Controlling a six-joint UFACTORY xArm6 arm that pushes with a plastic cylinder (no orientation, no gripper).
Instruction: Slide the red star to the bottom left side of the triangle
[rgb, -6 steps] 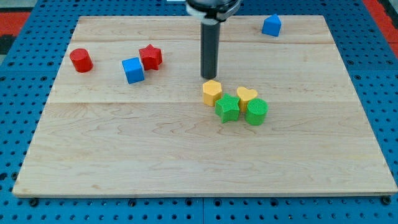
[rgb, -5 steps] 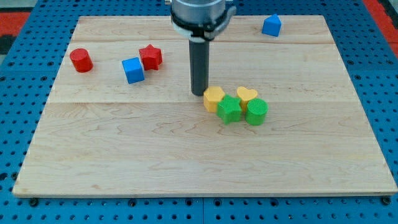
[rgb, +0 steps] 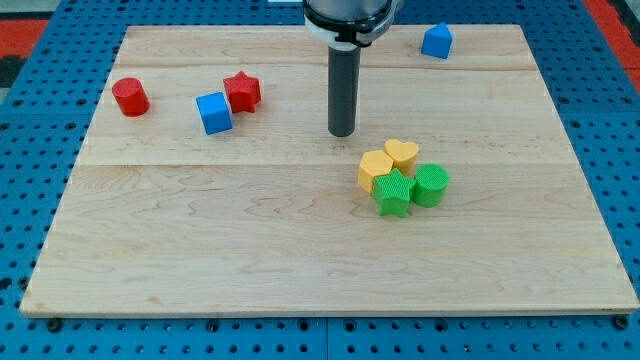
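The red star (rgb: 242, 91) lies at the upper left of the wooden board, touching or nearly touching a blue cube (rgb: 214, 113) on its lower left. The blue triangle-like block (rgb: 436, 40) sits near the board's top edge at the right. My tip (rgb: 342, 133) rests on the board in the upper middle, well right of the red star and up-left of a cluster of blocks, apart from both.
A red cylinder (rgb: 130, 97) stands at the far left. The cluster right of centre holds a yellow pentagon-like block (rgb: 375, 169), a yellow heart (rgb: 401, 154), a green star (rgb: 394, 192) and a green cylinder (rgb: 431, 185). The board (rgb: 200, 250) lies on a blue pegboard.
The yellow and green cluster has shifted right and down and packed closer. My tip swung down-left beside the cluster, then moved back up and right, off the blocks.
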